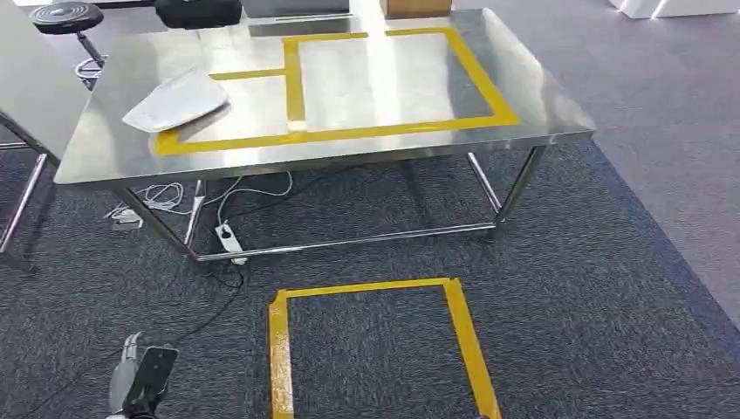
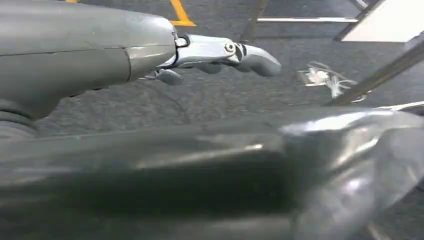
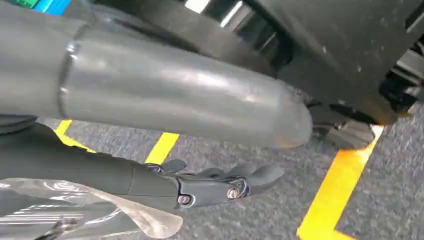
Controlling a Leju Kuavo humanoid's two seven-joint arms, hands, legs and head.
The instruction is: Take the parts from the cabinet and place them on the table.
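A steel table [image 1: 541, 105] stands on dark carpet, its top marked with yellow tape [image 1: 384, 131] in two rectangles. A white bagged part [image 1: 177, 102] lies on the left side of the table, partly over the tape of the left rectangle. On the carpet in front of the table a yellow tape square [image 1: 279, 349] is marked, and white cables [image 1: 166, 199] lie under the table near its left legs. The left hand [image 1: 140, 380] hangs low at the near left, over the carpet; in the left wrist view its fingers [image 2: 250, 55] are stretched out and apart, with nothing in them. The right hand [image 3: 215, 187] is over the carpet beside a strip of yellow tape; its fingers lie loosely extended, and a clear plastic bag [image 3: 75, 210] sits against its underside, though I cannot tell whether it is gripped.
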